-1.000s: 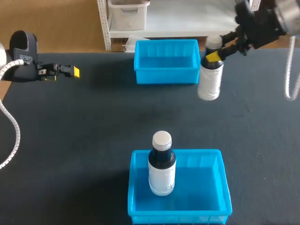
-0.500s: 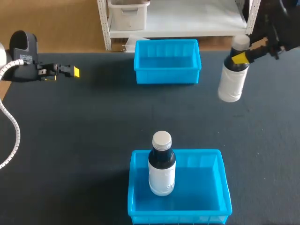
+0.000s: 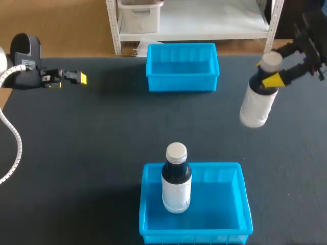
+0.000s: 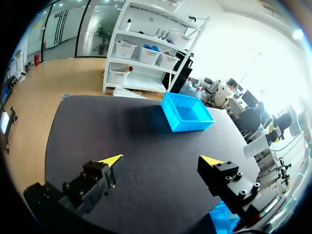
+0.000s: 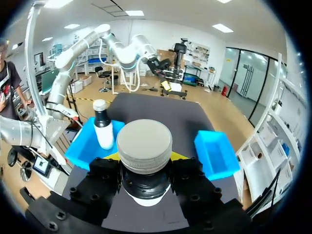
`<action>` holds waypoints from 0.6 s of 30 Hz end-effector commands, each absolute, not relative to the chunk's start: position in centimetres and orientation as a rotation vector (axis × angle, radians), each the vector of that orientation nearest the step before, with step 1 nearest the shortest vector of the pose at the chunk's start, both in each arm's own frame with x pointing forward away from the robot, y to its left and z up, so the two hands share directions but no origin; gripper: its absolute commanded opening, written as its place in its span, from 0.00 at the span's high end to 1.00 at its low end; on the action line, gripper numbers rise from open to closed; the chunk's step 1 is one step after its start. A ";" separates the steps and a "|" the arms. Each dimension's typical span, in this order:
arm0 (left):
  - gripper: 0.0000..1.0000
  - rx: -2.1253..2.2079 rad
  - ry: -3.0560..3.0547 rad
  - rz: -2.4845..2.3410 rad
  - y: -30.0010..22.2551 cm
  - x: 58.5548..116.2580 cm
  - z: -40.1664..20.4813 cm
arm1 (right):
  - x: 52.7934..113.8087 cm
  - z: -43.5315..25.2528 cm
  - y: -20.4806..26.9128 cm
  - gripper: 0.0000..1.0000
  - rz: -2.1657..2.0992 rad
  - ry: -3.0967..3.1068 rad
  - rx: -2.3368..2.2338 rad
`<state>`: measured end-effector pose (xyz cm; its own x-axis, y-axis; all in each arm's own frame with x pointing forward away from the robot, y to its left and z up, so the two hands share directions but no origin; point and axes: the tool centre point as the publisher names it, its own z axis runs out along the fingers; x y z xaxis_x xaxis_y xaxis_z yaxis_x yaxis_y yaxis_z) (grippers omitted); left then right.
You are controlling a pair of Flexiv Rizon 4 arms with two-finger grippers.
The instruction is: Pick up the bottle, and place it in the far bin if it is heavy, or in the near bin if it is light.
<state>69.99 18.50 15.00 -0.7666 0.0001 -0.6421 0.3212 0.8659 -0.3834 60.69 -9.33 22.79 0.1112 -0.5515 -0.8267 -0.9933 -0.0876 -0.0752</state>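
Observation:
My right gripper is shut on the neck of a white bottle with a dark shoulder and a pale cap. It hangs tilted above the table's right side, to the right of the far blue bin, which holds nothing. In the right wrist view the bottle's cap fills the gap between the fingers of my right gripper. A second bottle of the same kind stands upright in the near blue bin. My left gripper rests at the far left, open and holding nothing; the left wrist view shows my left gripper with its tips wide apart.
The dark table lies bare between the two bins and on its left half. Ahead of the left gripper lies the far bin. Beyond the held cap are the near bin with its bottle and the far bin.
My right arm has carried the bottle to the right and a little toward the near side, away from the far bin. The left arm has not moved.

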 end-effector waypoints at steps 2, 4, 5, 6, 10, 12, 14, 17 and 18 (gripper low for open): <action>0.00 0.231 2.374 -0.636 18.5 70.0 15.0 | 59.1 22.7 -8.7 1.00 0.898 1.465 -1.745; 0.00 0.231 2.374 -0.636 18.5 70.0 15.0 | 58.3 22.9 -8.4 1.00 0.921 1.445 -1.762; 0.00 0.231 2.374 -0.636 18.5 70.0 15.0 | 57.9 23.0 -8.2 1.00 0.936 1.429 -1.773; 0.00 0.231 2.374 -0.636 18.5 70.0 15.0 | 57.4 23.2 -8.1 1.00 0.955 1.413 -1.785; 0.00 0.231 2.374 -0.636 18.5 70.0 15.0 | 55.6 23.7 -7.4 1.00 1.005 1.362 -1.838; 0.00 0.231 2.374 -0.636 18.5 70.0 15.0 | 54.7 23.8 -6.9 1.00 1.036 1.337 -1.861; 0.00 0.231 2.374 -0.636 18.5 70.0 15.0 | 53.6 23.9 -6.3 1.00 1.072 1.308 -1.885; 0.00 0.231 2.374 -0.636 18.5 70.0 15.0 | 52.0 23.7 -5.3 1.00 1.120 1.275 -1.917; 0.00 0.231 2.374 -0.636 18.5 70.0 15.0 | 51.5 23.6 -5.0 1.00 1.140 1.262 -1.927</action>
